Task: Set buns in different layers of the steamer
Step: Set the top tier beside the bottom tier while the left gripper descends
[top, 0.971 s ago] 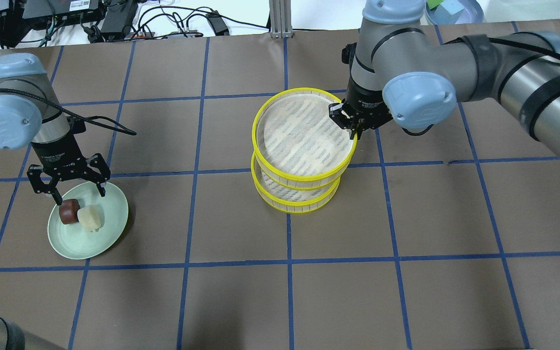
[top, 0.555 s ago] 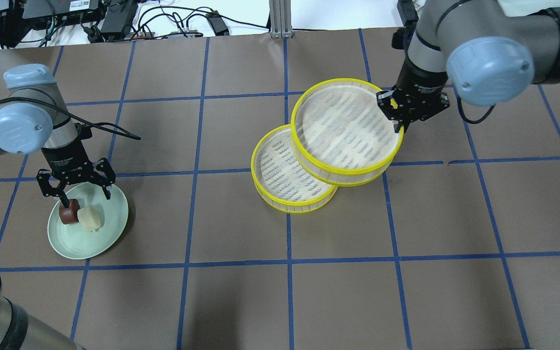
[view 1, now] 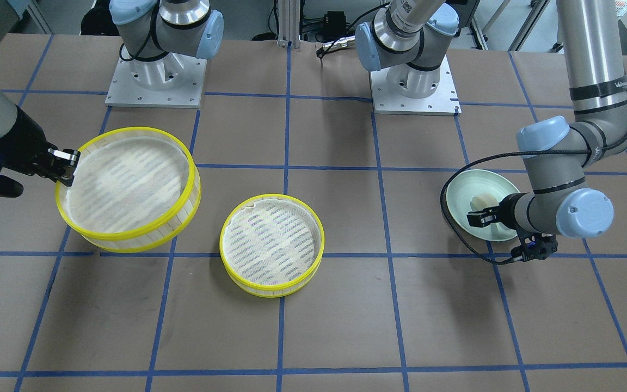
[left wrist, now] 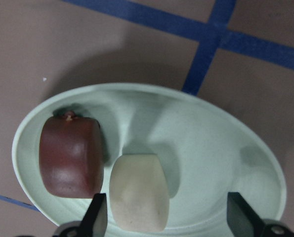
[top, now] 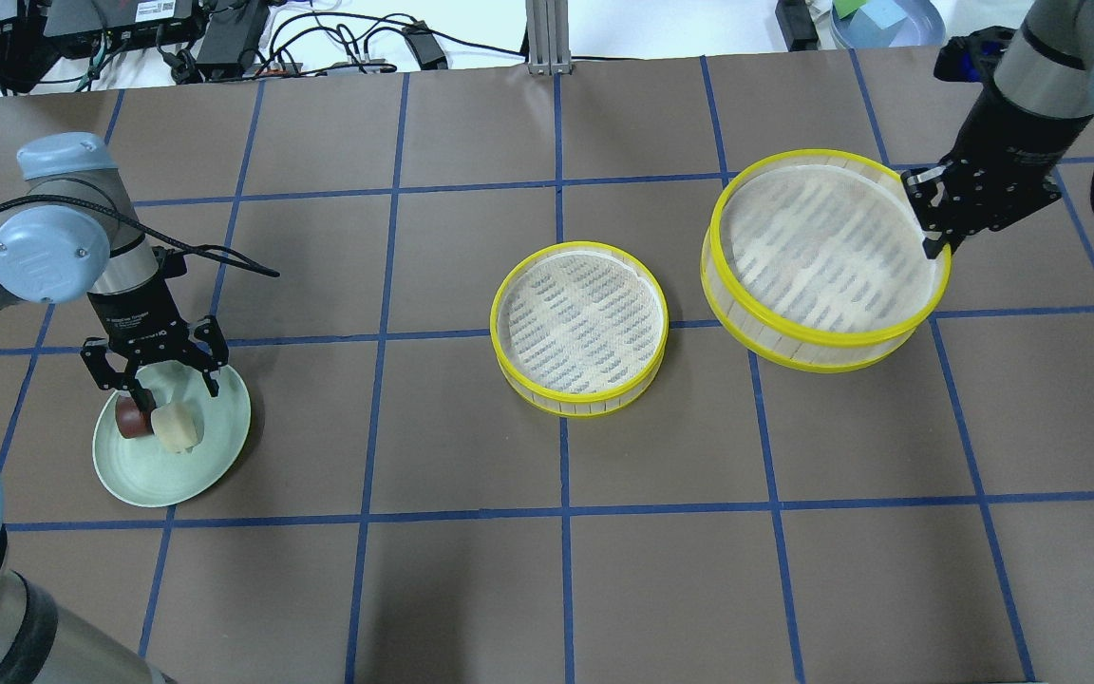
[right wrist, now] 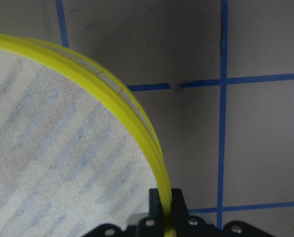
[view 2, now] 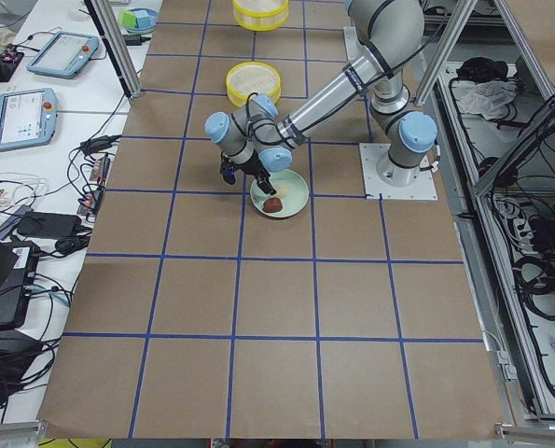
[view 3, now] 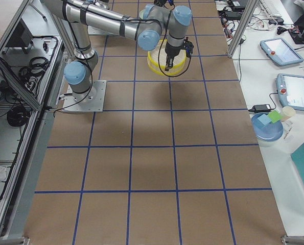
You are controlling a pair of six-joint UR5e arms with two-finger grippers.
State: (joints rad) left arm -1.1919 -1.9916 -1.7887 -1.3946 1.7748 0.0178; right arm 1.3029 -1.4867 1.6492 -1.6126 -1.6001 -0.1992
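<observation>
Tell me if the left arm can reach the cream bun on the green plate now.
Probably yes. The left pincer hangs open right above the cream bun, nothing covering it; the brown bun beside it leaves one finger little room.

The table (top: 471, 589) is covered in brown paper, with blue tape (top: 561, 508) marking a grid of squares. In the overhead view one yellow-rimmed steamer tray (top: 577, 403) sits flat at the centre. A pale green plate (top: 167, 480) rests at centre left. Two metal mounting plates (view 1: 155, 81) (view 1: 414, 90) lie along the top of the front-facing view.
</observation>
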